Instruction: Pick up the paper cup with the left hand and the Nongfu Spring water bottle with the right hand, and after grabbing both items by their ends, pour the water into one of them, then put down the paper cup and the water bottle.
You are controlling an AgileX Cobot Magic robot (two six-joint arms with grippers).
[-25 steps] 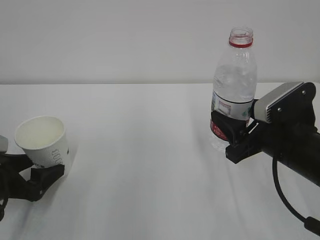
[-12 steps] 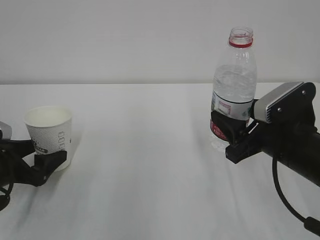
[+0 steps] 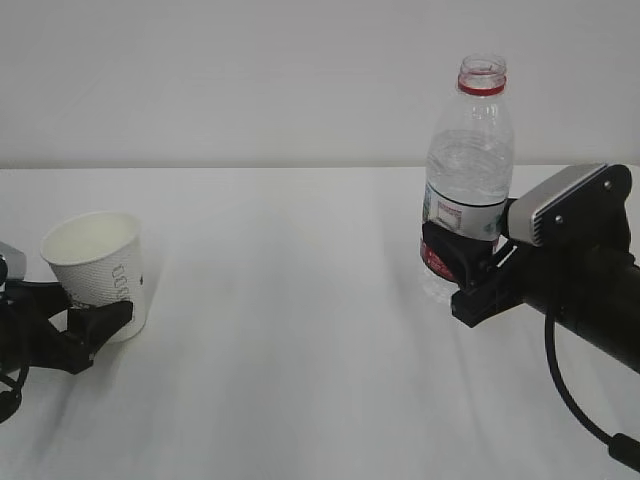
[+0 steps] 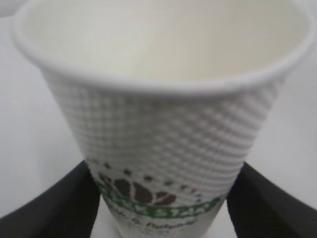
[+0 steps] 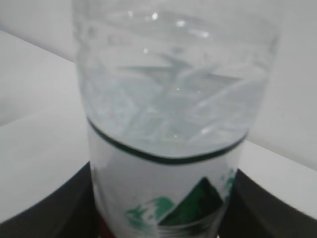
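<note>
Paper cup (image 3: 95, 270), white, tapered and dotted, sits at 9 o'clock; we see its base hidden between the left gripper (image 3: 80, 335) fingers, grip uncertain. It tilts leftward versus half a second ago. The right gripper (image 3: 462, 262) clamps the tall clear plastic bottle (image 3: 466, 170), unchanged.

No legible txt: paper cup (image 4: 163, 129) green logo lettering blurred, water bottle (image 3: 466, 170) label unreadable.

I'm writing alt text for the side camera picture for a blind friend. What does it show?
On a white table, the right gripper holds an upright, uncapped water bottle by its lower part. At far left, the left gripper flanks the base of a white paper cup that tilts slightly.
</note>
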